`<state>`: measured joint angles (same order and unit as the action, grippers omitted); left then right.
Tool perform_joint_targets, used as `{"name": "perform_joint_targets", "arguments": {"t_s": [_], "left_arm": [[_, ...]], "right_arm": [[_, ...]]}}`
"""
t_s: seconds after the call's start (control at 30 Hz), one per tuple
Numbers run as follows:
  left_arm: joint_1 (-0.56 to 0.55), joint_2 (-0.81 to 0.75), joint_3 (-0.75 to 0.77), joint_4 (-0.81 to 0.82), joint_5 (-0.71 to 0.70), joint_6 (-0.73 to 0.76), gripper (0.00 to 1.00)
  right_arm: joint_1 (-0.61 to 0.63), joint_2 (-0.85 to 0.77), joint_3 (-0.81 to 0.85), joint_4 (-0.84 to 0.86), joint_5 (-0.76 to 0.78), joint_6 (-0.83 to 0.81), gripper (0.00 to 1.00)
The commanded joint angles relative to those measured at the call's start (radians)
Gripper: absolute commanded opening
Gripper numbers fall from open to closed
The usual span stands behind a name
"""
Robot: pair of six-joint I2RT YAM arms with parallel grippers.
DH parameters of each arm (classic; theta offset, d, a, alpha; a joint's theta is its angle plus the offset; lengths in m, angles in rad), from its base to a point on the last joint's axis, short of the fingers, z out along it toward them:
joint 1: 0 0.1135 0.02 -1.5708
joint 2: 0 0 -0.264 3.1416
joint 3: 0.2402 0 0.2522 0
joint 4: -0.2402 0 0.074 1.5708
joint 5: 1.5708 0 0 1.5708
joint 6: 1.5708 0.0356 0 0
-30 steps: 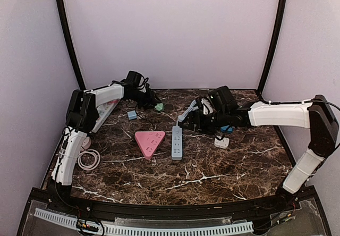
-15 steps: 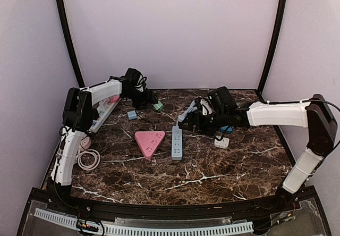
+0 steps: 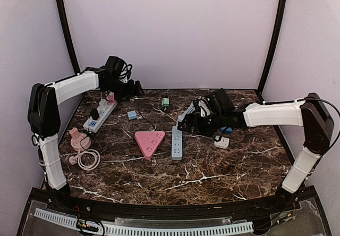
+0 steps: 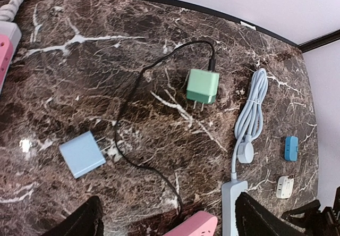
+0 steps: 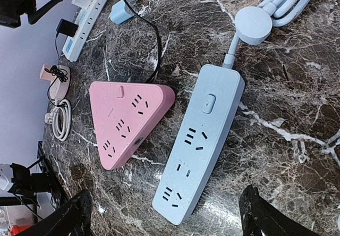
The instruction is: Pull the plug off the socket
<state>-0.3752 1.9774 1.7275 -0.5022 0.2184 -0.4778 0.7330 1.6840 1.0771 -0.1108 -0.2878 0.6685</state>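
the green plug [image 4: 202,86] is lying loose on the dark marble tabletop [image 4: 79,60] near its back edge, with its prongs showing and its black cable [image 4: 127,114] looping away toward the pink triangular socket [image 5: 127,121]. the left gripper [image 4: 172,221] is hovering off to the plug's left, its fingers spread wide and grasping nothing. the right gripper [image 5: 170,216], likewise released and empty, is hanging over the blue power strip [image 5: 199,140] beside the pink socket.

The small green plug [image 4: 202,85] lies flat on the marble table [image 4: 74,60], plugged into nothing, its two bare prongs pointing toward the pink triangular socket block [image 5: 127,121], while its black cord [image 4: 127,92] loops away toward that same block.
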Motion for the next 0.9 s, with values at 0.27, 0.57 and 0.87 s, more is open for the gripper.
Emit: {"name": "perform_joint_targets", "arguments": {"t_s": [0.27, 0.57, 0.87], "left_arm": [[-0.001, -0.364, -0.360, 0.011, -0.184, -0.034, 0.85], [0.085, -0.473, -0.441, -0.104, -0.361, -0.034, 0.85], [0.335, -0.647, -0.631, -0.149, -0.333, -0.128, 0.88]], "right_arm": [[-0.001, 0.022, 0.018, 0.047, 0.016, -0.053, 0.93], [-0.001, 0.022, 0.014, 0.048, 0.004, -0.070, 0.93], [-0.002, 0.041, 0.007, 0.075, -0.039, -0.067, 0.94]]}}
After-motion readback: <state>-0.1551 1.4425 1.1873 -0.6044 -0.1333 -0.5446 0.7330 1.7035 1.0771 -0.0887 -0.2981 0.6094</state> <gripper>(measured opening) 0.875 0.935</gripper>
